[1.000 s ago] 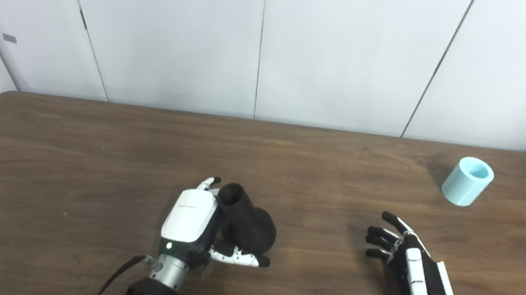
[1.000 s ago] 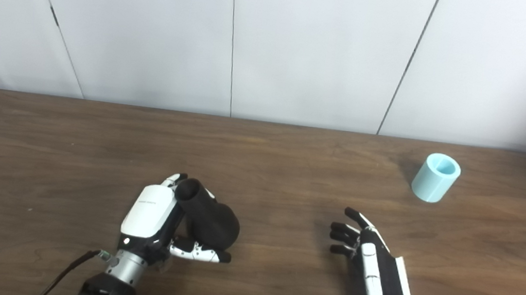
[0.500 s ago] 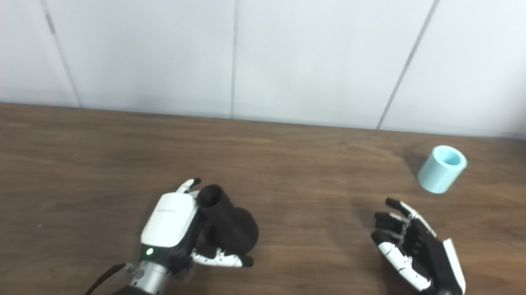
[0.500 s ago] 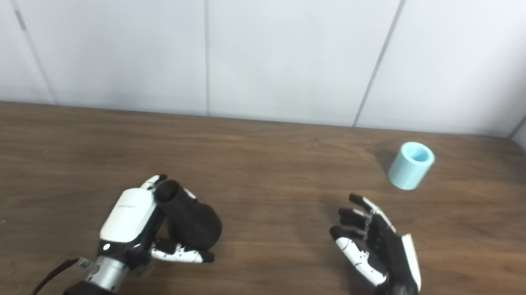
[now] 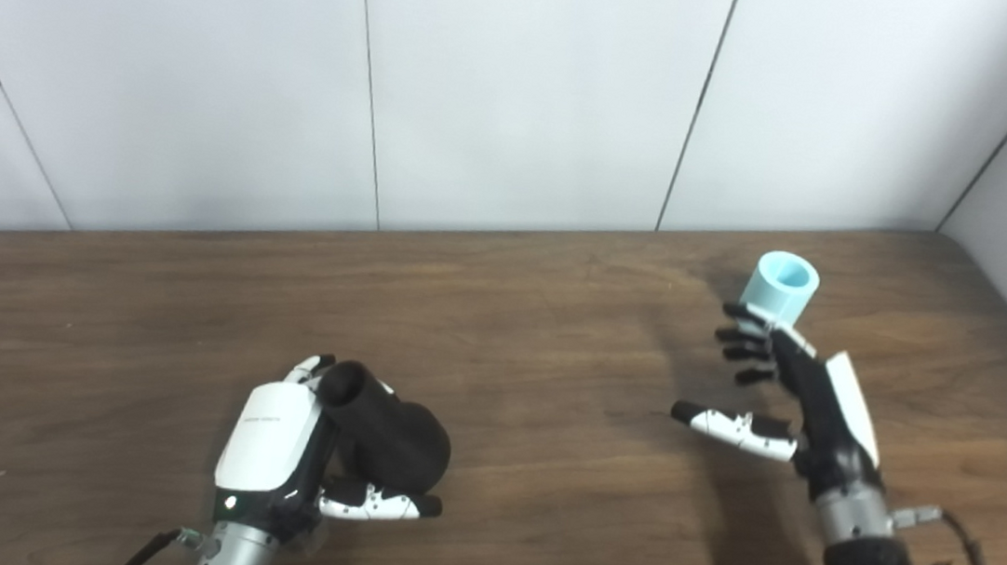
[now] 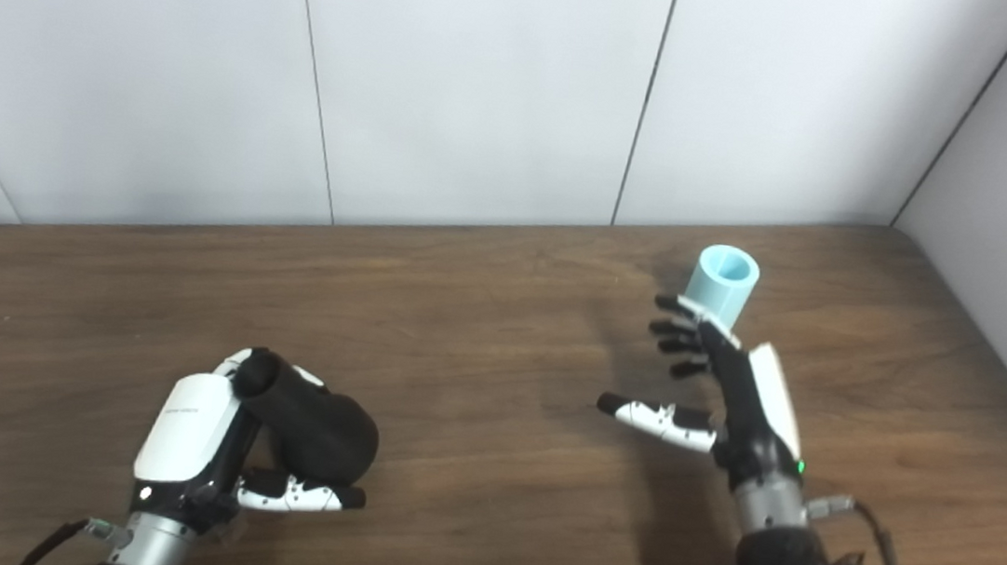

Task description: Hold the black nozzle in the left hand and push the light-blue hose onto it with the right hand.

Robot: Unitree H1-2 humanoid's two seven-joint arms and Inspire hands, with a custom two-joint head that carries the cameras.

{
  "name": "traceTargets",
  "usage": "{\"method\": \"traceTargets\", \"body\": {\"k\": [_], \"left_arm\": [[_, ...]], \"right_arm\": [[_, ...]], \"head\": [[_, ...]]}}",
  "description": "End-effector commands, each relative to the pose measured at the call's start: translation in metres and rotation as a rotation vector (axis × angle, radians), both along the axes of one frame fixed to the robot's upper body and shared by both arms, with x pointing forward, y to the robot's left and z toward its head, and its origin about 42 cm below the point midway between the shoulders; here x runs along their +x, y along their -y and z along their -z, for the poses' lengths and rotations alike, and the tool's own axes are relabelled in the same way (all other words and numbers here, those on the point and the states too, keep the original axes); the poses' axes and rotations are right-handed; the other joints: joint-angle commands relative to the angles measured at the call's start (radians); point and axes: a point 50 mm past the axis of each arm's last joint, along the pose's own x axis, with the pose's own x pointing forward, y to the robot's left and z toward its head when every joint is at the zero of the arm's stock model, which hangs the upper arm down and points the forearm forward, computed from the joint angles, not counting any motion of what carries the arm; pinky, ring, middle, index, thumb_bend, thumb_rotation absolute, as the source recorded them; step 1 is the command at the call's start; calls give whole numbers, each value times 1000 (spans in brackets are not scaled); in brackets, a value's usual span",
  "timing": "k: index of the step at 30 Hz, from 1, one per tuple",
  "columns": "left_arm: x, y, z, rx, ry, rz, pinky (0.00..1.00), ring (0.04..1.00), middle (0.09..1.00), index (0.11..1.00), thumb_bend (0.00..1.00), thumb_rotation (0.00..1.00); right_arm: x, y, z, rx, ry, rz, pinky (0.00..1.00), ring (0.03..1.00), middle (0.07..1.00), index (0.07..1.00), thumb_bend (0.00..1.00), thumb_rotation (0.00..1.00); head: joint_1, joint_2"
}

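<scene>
Black nozzle [image 5: 390,428] sits in the left hand [image 5: 280,446], low-left of centre on the wood table [image 5: 507,339]; fingers wrapped round its wider body, thumb [image 5: 377,502] under it along the near side, so hand is clamped on it. Narrow open end of nozzle points up and away, twd back-left, wide end nearer the table. Left hand w/ white back plate facing up, green LED lit near wrist. Light-blue hose [image 5: 779,288], a short tube, stands on the table far right, open end up, leaning slightly. Right hand [image 5: 795,397] is raised just in front of it, fingers spread apart and holding nothing; thumb [image 5: 732,424] sticks out to the left, well apart from the rest. Fingertips [image 5: 737,335] overlap the hose's lower edge in both views, can't tell if they touch it. Hose and nozzle well apart. White panelled wall [image 5: 524,88] behind table, side wall at right.
</scene>
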Motion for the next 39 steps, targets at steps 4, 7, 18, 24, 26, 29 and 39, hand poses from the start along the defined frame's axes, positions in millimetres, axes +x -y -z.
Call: {"method": "traceTargets", "body": {"k": [4,7,18,24,26,29,39], "left_arm": [[-11,-16,18,28,-51,-12,872,616,489,484,523,0],[-11,-16,18,26,-54,-14,874,615,490,483,523,0],[-13,-20,15,28,-63,-14,881,616,487,485,524,0],[-14,-20,15,28,-67,-16,883,621,489,484,524,0],[-15,-19,15,29,-68,-16,884,622,489,484,524,0],[-15,-19,15,28,-66,-17,882,618,488,484,524,0],[-18,-18,14,26,-67,-15,895,615,484,487,524,0]], "right_arm": [[14,24,-45,-197,104,66,645,691,738,787,779,150],[23,35,-56,-298,105,86,683,750,775,795,808,173],[74,63,-98,-527,-12,177,721,870,879,793,884,149],[109,81,-110,-567,-101,208,819,973,948,786,939,230],[119,85,-110,-571,-120,216,844,984,953,787,947,243],[131,86,-109,-581,-147,224,901,999,949,781,967,227],[161,92,-101,-627,-280,233,896,988,937,743,963,220]], "head": [[-11,0],[-12,1],[-17,10],[-12,13],[-8,14],[-8,16],[2,25]]}}
